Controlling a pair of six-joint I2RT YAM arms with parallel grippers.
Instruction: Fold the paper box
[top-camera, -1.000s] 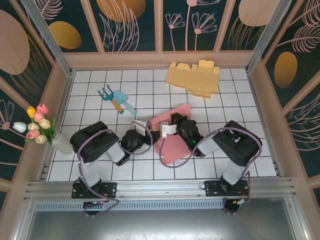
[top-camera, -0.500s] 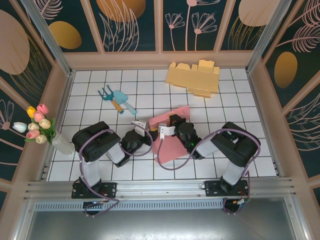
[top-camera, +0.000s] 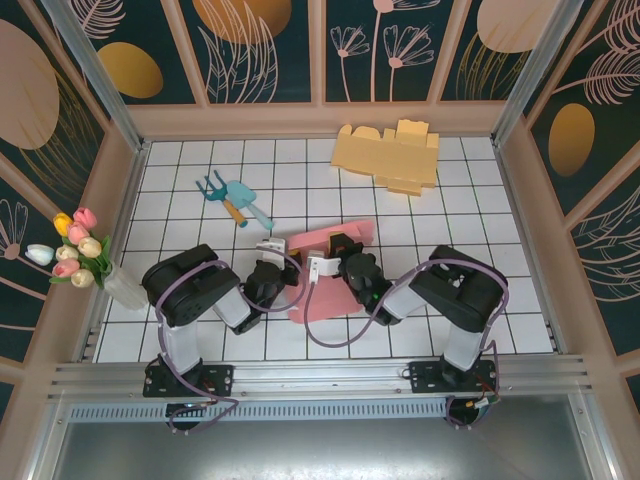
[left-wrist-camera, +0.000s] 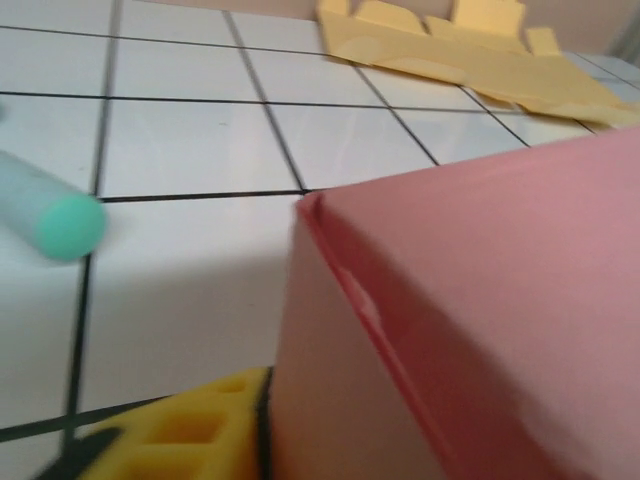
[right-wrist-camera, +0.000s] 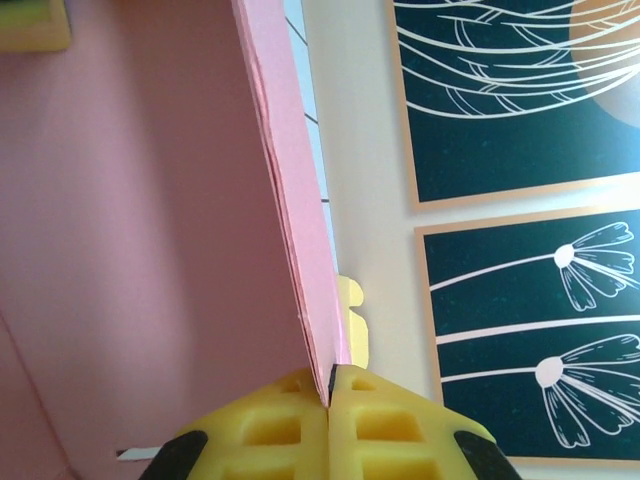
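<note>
Pink box (top-camera: 345, 233) slid left; it half-hides the left pincer (top-camera: 285, 262).

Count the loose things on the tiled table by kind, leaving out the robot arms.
Paper boxes: 2, the pink paper box and the flat yellow paper box
Garden tools: 2, the fork and the trowel
Vase of tulips: 1
Total: 5

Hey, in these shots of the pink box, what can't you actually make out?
- Left pincer: the left wrist view shows one yellow finger; the pink box hides the other, so its grip is unclear.
- Teal handle, left wrist view: blurred and cut by the frame edge; which garden tool is unclear.
- Box creases, top view: too small, partly under the arms.
</note>
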